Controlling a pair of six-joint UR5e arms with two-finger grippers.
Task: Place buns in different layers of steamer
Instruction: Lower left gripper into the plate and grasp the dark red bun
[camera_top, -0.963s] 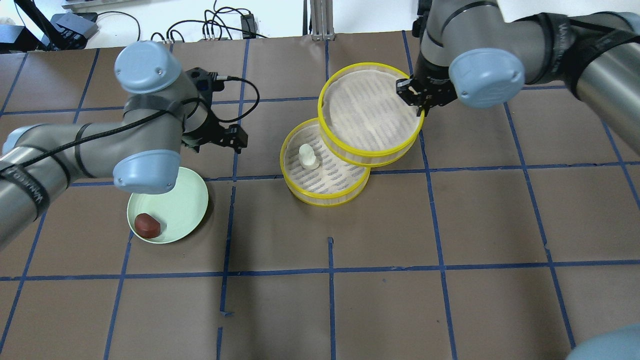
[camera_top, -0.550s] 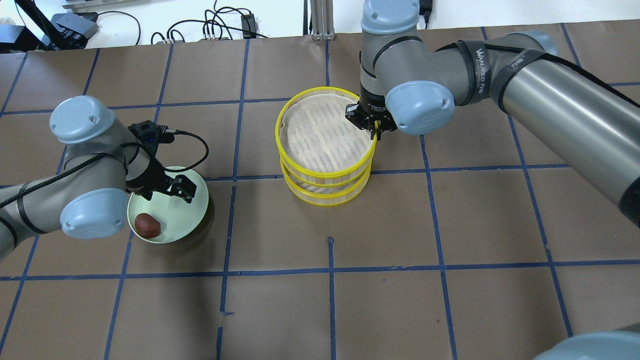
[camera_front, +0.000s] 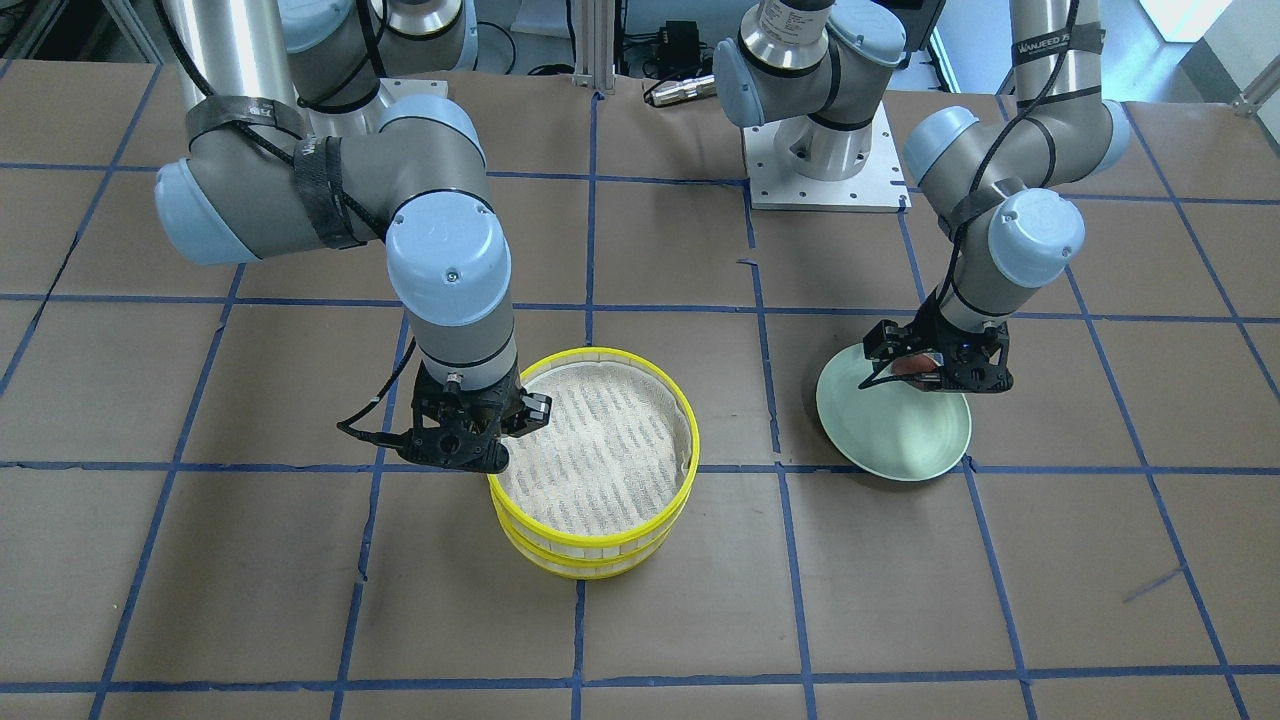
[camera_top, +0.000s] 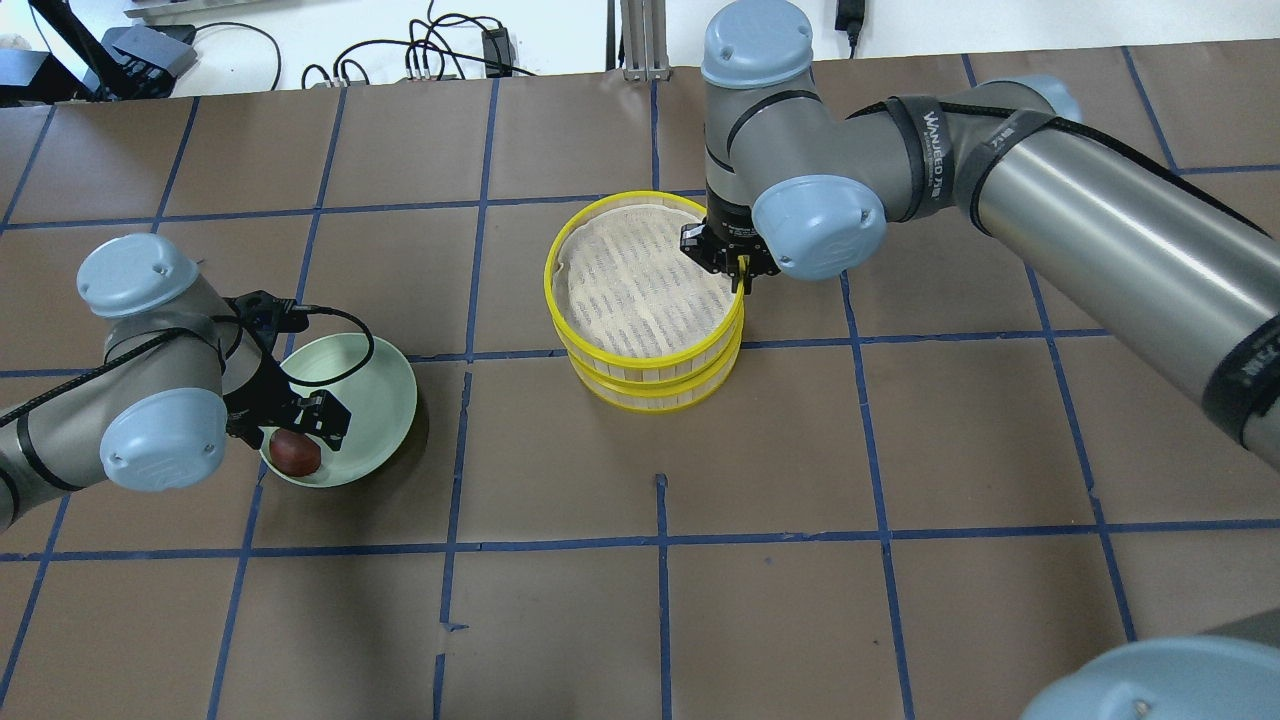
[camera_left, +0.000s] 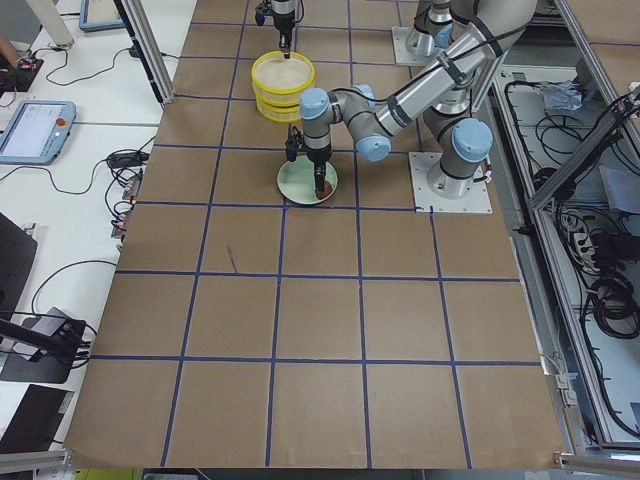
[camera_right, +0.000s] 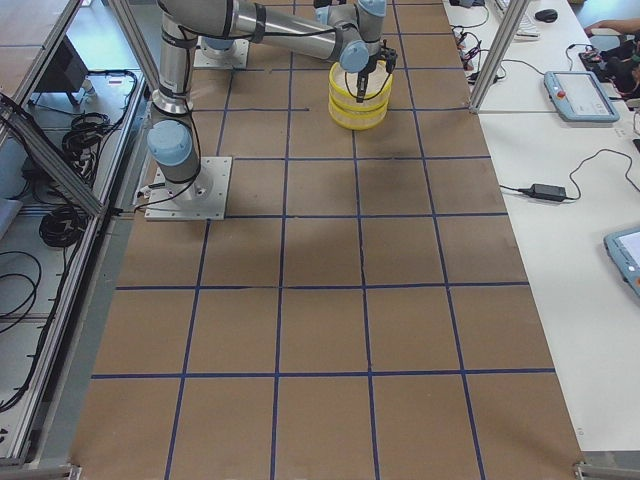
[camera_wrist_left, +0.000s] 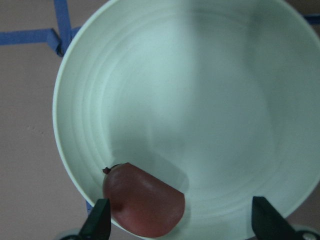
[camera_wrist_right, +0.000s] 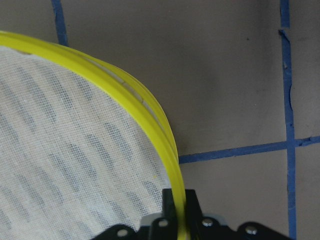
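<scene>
The steamer stands stacked: the top layer sits on the lower layer; both also show in the front view, top and lower. The top layer's mesh floor is bare. The white bun is hidden under it. My right gripper is shut on the top layer's yellow rim at its right side. The reddish-brown bun lies at the edge of the pale green plate. My left gripper is open just above the plate, with the bun by one fingertip.
The brown paper table has a grid of blue tape. Cables and boxes lie beyond the far edge. Both arm bases stand at the robot's side of the table.
My right gripper carried the top layer left and set it on the lower layer, covering the white bun. My left gripper moved from behind the plate to over the reddish-brown bun.
</scene>
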